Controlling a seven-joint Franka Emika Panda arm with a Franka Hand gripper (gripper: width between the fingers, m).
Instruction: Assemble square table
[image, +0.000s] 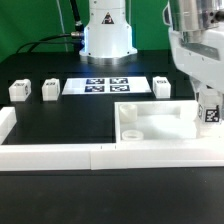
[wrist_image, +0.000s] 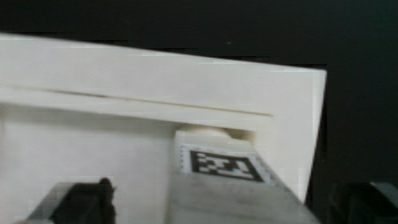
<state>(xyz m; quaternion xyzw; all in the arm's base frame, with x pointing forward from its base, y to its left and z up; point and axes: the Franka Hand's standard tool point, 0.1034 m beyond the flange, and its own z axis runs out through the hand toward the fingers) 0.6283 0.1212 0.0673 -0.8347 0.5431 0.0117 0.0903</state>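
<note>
The long low white border wall (image: 60, 155) runs along the near edge of the black desk (image: 60, 120) in the exterior view. Just behind it, toward the exterior view's right, lies the white square tabletop (image: 150, 122), rim upward. A tagged leg (image: 211, 112) stands upright at the tabletop's near corner on the exterior view's right, directly below the arm (image: 195, 50). In the wrist view the end effector (wrist_image: 228, 205) straddles this leg: its two dark fingers (wrist_image: 80, 200) are spread wide, with a clear gap between the leg and each finger, so it is open and grips nothing. Farther back, the marker board (image: 108, 85) lies flat on the desk. A second leg (image: 163, 87) sits just beside it on the exterior view's right, and a third leg (image: 50, 90) and fourth leg (image: 18, 90) sit on its left.
</note>
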